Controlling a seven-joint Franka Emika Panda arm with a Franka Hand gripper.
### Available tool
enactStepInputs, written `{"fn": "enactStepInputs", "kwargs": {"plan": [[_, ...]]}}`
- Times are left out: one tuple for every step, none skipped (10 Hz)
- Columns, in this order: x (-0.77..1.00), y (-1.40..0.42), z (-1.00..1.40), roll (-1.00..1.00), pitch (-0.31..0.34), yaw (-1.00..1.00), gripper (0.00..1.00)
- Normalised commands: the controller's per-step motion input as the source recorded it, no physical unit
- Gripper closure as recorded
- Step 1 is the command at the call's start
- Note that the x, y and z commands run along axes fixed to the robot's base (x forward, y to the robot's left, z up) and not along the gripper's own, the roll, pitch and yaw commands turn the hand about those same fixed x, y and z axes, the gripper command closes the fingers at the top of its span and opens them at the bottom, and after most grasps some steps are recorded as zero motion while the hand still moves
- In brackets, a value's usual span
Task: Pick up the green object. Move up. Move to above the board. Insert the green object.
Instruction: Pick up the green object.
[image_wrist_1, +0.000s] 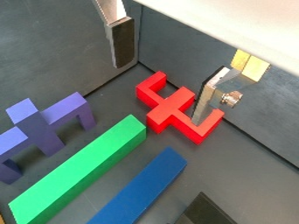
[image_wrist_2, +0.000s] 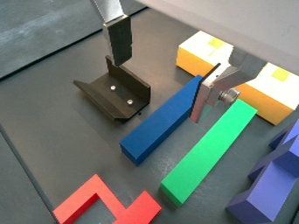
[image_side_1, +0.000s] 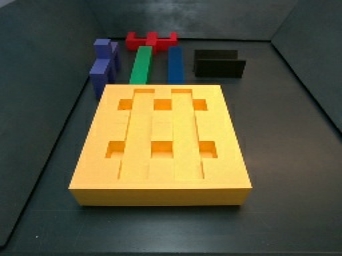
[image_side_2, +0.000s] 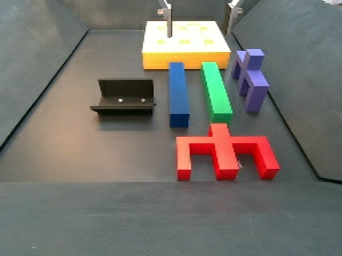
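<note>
dark grey floor (image_side_2: 80, 150): green object (image_side_2: 215, 90) lies at board's (image_side_2: 187, 45) 6 o'clock; gripper (image_wrist_2: 163, 70) hangs spread, empty.

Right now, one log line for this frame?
phase: pre-grasp | gripper: open, empty, above floor pieces | green object: flat on floor beside blue bar, untouched | board: holes empty

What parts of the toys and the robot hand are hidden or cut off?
- Gripper: in a side view only the fingertips show; the top edge cuts off the rest.
- Green object: its near end leaves a wrist view's frame.
- Board: in a wrist view a finger covers its middle.
</note>
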Motion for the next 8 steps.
{"fn": "enactStepInputs", "kwargs": {"plan": [[0.0, 0.0, -0.01, -0.04, 0.0, 0.0, 0.0], [0.0, 0.0, 0.04, 0.0, 0.0, 0.0, 0.0], [0.0, -0.02, 0.0, 0.0, 0.0, 0.0, 0.0], [0.0, -0.39, -0.21, -0.18, 0.004, 0.06, 0.0], [-0.01, -0.63, -0.37, -0.08, 0.0, 0.01, 0.0], [-0.01, -0.68, -0.59, 0.0, 0.0, 0.0, 0.0], [-0.23, -0.27, -0.72, -0.16, -0.061, 0.0, 0.0], [-0.14, -0.48, -0.95, 0.0, -0.094, 0.0, 0.0]]}}
